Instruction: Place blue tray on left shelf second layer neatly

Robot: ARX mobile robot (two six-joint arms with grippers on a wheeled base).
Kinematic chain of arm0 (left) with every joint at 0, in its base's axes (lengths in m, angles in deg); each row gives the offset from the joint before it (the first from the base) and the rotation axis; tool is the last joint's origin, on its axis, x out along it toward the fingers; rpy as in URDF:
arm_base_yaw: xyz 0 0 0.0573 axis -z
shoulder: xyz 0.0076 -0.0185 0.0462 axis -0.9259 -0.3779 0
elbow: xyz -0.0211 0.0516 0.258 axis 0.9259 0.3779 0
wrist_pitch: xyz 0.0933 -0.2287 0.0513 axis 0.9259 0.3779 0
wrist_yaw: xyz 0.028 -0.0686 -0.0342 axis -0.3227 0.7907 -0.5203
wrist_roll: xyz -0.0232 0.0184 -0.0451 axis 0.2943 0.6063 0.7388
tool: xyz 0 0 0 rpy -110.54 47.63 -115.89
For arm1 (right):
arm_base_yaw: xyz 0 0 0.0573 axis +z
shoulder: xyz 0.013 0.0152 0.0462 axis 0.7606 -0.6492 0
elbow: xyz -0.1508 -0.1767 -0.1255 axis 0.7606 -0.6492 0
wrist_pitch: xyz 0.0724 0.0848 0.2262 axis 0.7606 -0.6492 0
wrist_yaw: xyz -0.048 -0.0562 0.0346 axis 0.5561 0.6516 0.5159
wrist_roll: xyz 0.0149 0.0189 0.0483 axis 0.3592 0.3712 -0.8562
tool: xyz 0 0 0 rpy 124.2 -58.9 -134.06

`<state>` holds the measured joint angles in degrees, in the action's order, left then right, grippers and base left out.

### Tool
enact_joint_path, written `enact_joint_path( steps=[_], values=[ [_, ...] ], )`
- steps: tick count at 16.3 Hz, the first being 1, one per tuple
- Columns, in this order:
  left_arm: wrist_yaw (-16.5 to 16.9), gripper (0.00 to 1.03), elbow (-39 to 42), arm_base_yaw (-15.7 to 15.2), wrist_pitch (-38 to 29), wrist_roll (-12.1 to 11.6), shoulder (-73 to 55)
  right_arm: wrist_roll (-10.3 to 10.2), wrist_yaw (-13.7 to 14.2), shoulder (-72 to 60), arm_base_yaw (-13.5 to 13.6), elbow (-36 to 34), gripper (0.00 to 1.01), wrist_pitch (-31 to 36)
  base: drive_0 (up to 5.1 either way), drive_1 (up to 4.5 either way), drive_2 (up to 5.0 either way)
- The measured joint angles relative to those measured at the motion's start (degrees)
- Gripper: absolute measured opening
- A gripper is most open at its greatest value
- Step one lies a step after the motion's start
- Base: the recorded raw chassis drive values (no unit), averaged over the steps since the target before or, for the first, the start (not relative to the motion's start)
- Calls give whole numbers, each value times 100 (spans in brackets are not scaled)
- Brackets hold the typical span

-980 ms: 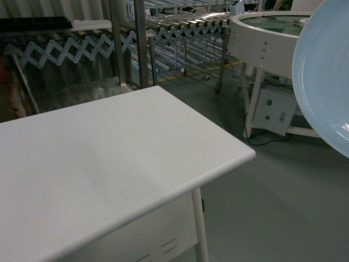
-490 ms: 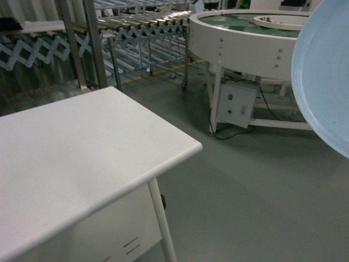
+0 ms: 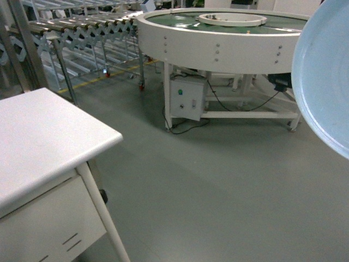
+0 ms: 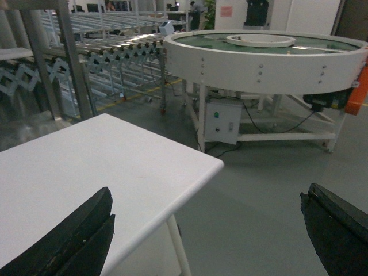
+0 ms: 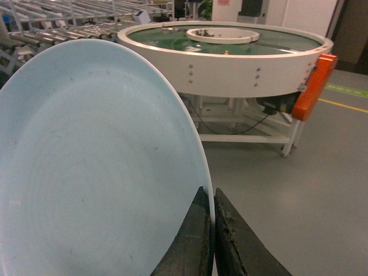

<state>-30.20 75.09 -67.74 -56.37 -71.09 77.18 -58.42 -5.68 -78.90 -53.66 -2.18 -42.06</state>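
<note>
Two black fingers of the right gripper (image 5: 211, 236) are pinching the rim of the blue tray (image 5: 98, 172), which is standing almost on edge above them, its shallow face turned sideways. From the head camera that tray (image 3: 323, 76) is filling the right border, held up in the air over the grey floor (image 3: 218, 185). Left gripper (image 4: 207, 230) is hanging with jaws spread wide, holding nothing, short of the corner of the white table (image 4: 86, 167). Beyond the table edge, open floor is running to the round white conveyor (image 3: 218, 38) and the roller racks (image 3: 82, 27).
</note>
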Motion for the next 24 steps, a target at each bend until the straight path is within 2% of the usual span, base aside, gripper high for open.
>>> enact_joint_path(
  steps=[5, 16, 24],
  values=[
    [4, 98, 0, 0, 4, 0, 0, 0, -2, 4, 0, -2, 2, 13, 307, -532, -282],
    [9, 98, 0, -7, 0, 0, 0, 0, 0, 2, 0, -2, 2, 9, -151, -151, -151],
    [-4, 98, 0, -4, -7, 0, 0, 0, -9, 26, 0, -7, 2, 9, 178, -64, -662]
  ],
)
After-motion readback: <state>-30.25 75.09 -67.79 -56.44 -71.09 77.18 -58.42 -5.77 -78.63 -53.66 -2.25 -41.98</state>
